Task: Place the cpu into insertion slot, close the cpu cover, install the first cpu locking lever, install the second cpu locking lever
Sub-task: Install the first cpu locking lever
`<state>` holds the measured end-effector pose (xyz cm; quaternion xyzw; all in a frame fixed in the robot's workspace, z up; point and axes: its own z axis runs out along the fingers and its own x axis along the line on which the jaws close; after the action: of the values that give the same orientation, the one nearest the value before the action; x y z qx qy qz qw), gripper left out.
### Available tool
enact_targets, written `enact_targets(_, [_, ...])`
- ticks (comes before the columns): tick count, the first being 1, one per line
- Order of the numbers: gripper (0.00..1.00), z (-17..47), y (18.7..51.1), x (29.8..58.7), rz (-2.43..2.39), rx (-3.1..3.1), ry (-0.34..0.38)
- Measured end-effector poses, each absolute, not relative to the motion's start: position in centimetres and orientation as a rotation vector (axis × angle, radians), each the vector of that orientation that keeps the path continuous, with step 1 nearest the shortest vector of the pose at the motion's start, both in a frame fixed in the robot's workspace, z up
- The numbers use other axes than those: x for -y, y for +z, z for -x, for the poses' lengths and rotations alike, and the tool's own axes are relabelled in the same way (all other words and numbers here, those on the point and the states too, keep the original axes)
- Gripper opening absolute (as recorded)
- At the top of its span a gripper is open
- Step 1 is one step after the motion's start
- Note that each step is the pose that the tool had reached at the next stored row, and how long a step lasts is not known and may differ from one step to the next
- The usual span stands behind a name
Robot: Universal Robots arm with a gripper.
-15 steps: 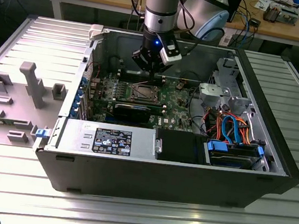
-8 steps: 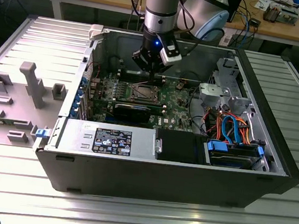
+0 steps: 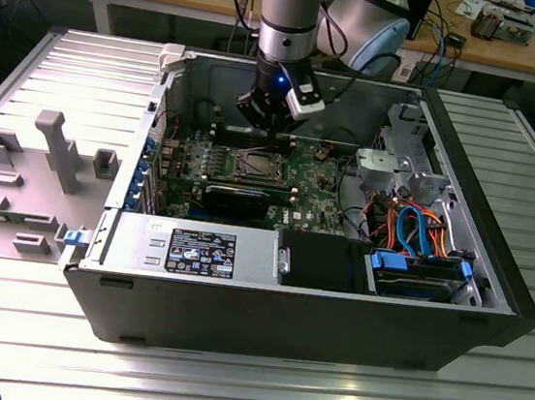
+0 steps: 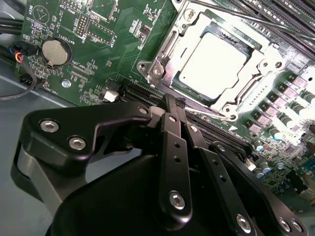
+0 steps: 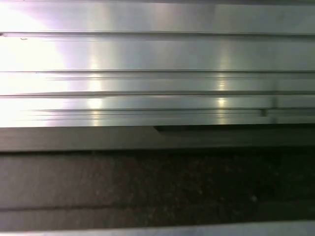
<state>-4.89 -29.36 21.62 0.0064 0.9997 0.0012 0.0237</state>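
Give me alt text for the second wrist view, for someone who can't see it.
The cpu sits in the insertion slot with the cpu cover closed over it, on a green motherboard. The black gripper fills the foreground, fingers together just short of the socket.

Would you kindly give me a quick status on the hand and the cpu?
Hand shut, empty, beside the socket. Cpu seated in the insertion slot, cpu cover down around it. Nothing in the way.
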Motion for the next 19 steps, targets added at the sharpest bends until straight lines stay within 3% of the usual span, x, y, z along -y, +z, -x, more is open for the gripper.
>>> enact_targets(19, [0.11,4.6,20.7,29.4,-0.01,-3.094,0.004])
